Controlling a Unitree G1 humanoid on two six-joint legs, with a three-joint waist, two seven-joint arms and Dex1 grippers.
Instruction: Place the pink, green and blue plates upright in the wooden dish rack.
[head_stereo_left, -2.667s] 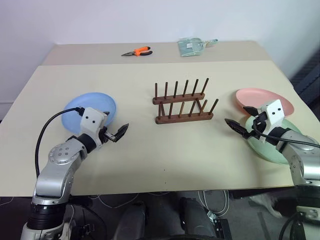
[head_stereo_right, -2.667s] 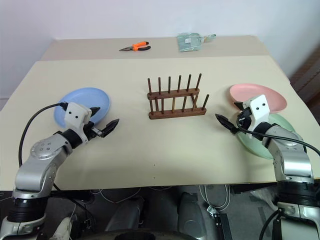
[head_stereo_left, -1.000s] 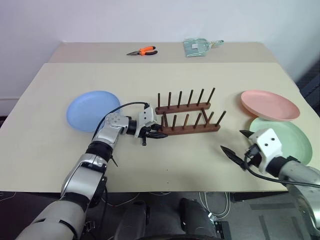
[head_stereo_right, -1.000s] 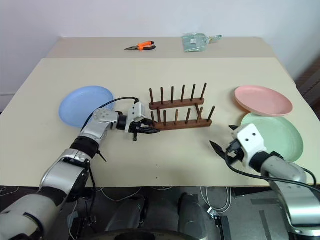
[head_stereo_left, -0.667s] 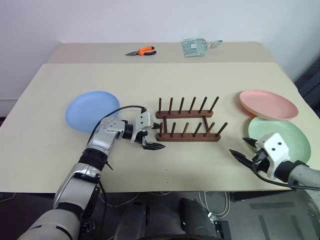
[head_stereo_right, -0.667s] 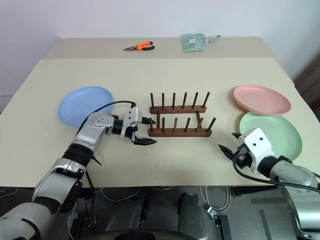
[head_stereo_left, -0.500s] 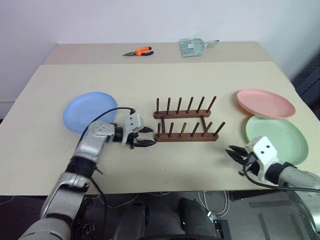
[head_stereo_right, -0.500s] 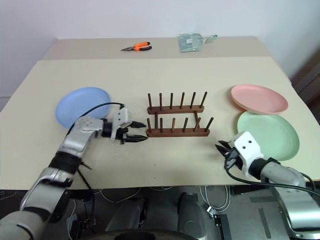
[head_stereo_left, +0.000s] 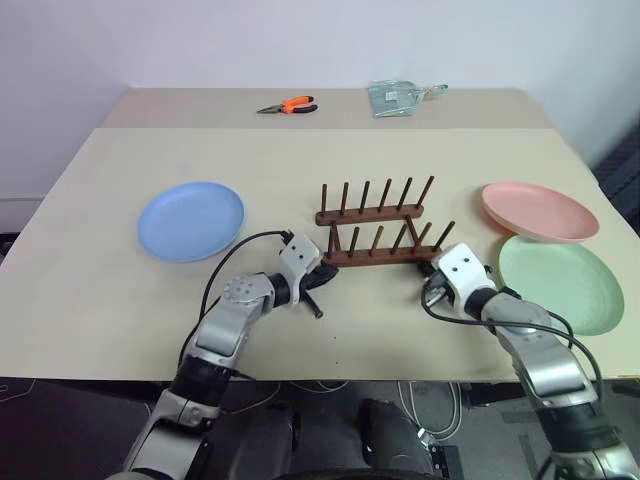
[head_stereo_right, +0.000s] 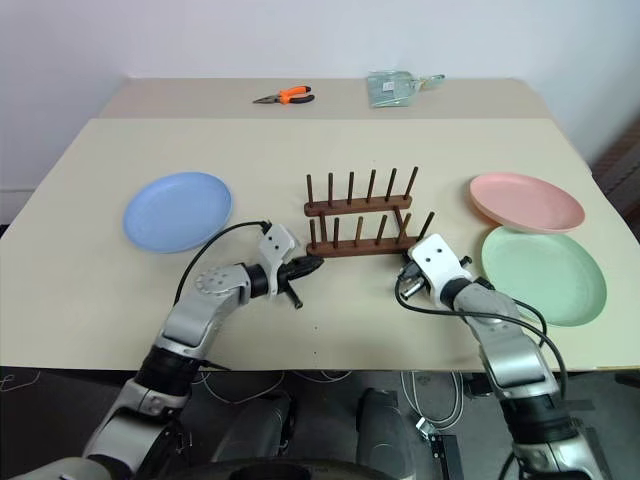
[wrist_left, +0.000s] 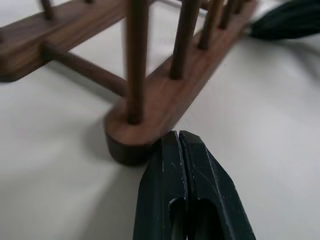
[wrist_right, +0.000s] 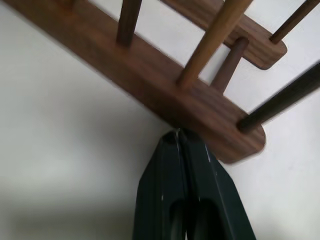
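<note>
- Both grippers now pressed in at the rack's near bar, no longer apart from it as a second ago.
- Blue plate (head_stereo_left: 191, 220) flat at far left.
- Left gripper (wrist_left: 178, 137) fully closed, empty, tips at the near bar's left end.
- Wooden dish rack (head_stereo_left: 375, 236) centred, long axis running left to right, pegs upright, slots empty.
- Right gripper (wrist_right: 178, 134) closed, empty, tips against the bar's right end.
- Pink plate (head_stereo_left: 540, 211) flat at far right, green plate (head_stereo_left: 560, 283) nearer.

Three plates: one blue plate (head_stereo_left: 191, 220), one pink plate (head_stereo_left: 540, 211), one green plate (head_stereo_left: 560, 283). One wooden dish rack (head_stereo_left: 378, 230): two base bars, six upright pegs each. One pair of orange-handled pliers (head_stereo_left: 287, 105). One clear packet (head_stereo_left: 399, 96). Two tools: left tool (head_stereo_left: 322, 279), right tool (head_stereo_left: 430, 283). One bench (head_stereo_left: 120, 300).
</note>
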